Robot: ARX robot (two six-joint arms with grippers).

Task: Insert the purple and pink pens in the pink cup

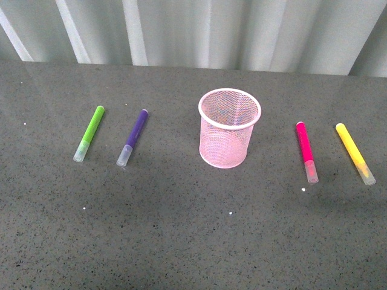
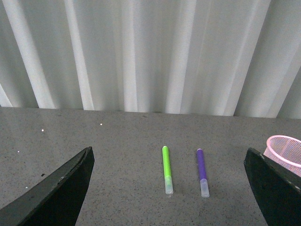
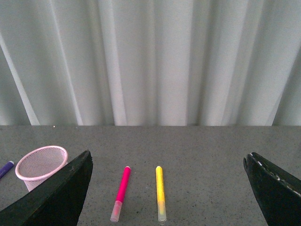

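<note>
The purple pen (image 1: 133, 137) is laid left, the pink pen (image 1: 306, 151) right of the pink cup (image 1: 230, 128), likely one per arm; the left gripper (image 2: 168, 157) and right gripper (image 3: 168, 159) are held apart.

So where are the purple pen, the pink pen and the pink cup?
purple pen (image 1: 134, 136), front view, on the middle of its purple body.
pink pen (image 1: 306, 151), front view, on its pink body, above the clear cap.
pink cup (image 1: 224, 145), front view, on its mesh wall.

I see a dark grey speckled surface (image 1: 181, 235) carrying, left to right, a lime-green marker (image 1: 89, 133), the purple pen (image 1: 133, 137), the upright pink cup (image 1: 224, 150), the pink pen (image 1: 306, 151), a yellow marker (image 1: 355, 153).
</note>
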